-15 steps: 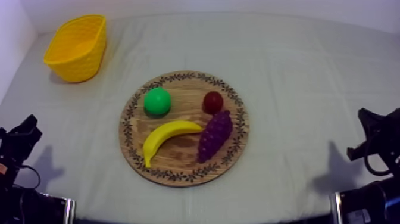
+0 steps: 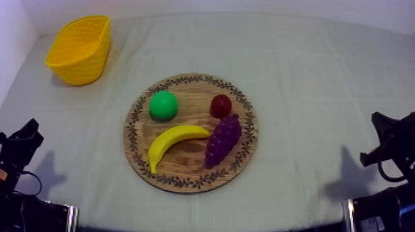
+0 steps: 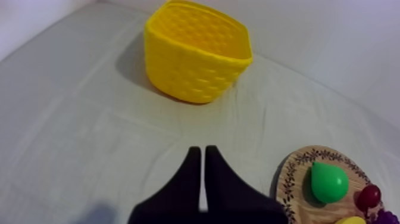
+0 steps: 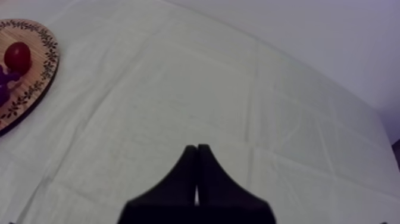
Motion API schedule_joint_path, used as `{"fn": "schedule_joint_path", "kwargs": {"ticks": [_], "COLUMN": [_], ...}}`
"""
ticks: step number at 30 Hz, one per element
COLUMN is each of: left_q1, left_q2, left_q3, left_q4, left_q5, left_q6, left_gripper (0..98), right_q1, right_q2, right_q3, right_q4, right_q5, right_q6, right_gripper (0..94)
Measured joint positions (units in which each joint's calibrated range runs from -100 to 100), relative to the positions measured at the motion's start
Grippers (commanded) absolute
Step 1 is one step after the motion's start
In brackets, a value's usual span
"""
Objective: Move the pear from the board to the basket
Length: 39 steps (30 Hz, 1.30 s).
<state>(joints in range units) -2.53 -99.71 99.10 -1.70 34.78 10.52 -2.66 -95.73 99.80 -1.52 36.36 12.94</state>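
A green pear (image 2: 163,105) lies on the upper left part of the round wooden board (image 2: 142,154) at the table's middle. The yellow basket (image 2: 80,49) stands at the far left corner, empty as far as I see. My left gripper (image 2: 28,132) hovers above the table at the left edge, well short of the board. In the left wrist view its fingers (image 3: 199,156) lie together as a narrow wedge, with the basket (image 3: 196,50) ahead and the pear (image 3: 328,182) on the board (image 3: 291,179) beside it. My right gripper (image 2: 378,120) hovers above the table at the right; its fingers (image 4: 197,152) lie together too.
On the board with the pear lie a banana (image 2: 173,142), a bunch of purple grapes (image 2: 222,139) and a small red fruit (image 2: 220,105). The right wrist view catches the board's rim (image 4: 44,74) and the red fruit (image 4: 18,56). Grey-white cloth spreads around the board.
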Motion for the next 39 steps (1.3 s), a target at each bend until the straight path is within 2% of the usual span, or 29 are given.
{"fn": "schedule_joint_path", "kwargs": {"ticks": [5, 10, 17, 23, 26, 30, 34, 39], "left_q1": [0.0, 1.0, 4.9, 9.1, 11.6, 13.7, 14.2, 14.2], "left_q2": [0.0, 0.0, -0.2, -0.1, 1.7, 5.4, 9.9, 17.4], "left_q3": [0.0, 0.0, 0.0, 0.0, -0.5, -1.9, -3.4, -5.7], "left_q4": [0.0, 0.0, 0.0, 0.38, 1.7, 4.74, 8.4, 10.89], "left_q5": [0.0, 0.0, 0.0, -1.6, -1.9, -2.1, -2.6, -2.6], "left_q6": [0.0, -1.3, -3.6, -2.3, -2.3, -4.7, -8.0, -10.5], "left_gripper": [0.0, 0.0, 0.0, 0.0, 0.0, 0.0, 0.0, 0.0], "right_q1": [0.0, 0.0, 0.0, 0.0, 0.0, 0.0, 0.0, 0.0], "right_q2": [0.0, 0.0, 0.0, 0.0, 0.0, 0.0, 0.0, 0.0], "right_q3": [0.0, 0.0, 0.0, 0.0, 0.0, 0.0, 0.0, 0.0], "right_q4": [0.0, 0.0, 0.0, 0.0, 0.0, 0.1, 0.1, 0.1], "right_q5": [0.0, 0.0, 0.0, 0.0, 0.0, 0.0, 0.0, 0.0], "right_q6": [0.0, 0.0, 0.0, 0.0, 0.0, 0.0, 0.0, 0.0], "right_gripper": [0.4, 0.4, 0.4, 0.4, 0.4, 0.4, 0.4, 0.4]}}
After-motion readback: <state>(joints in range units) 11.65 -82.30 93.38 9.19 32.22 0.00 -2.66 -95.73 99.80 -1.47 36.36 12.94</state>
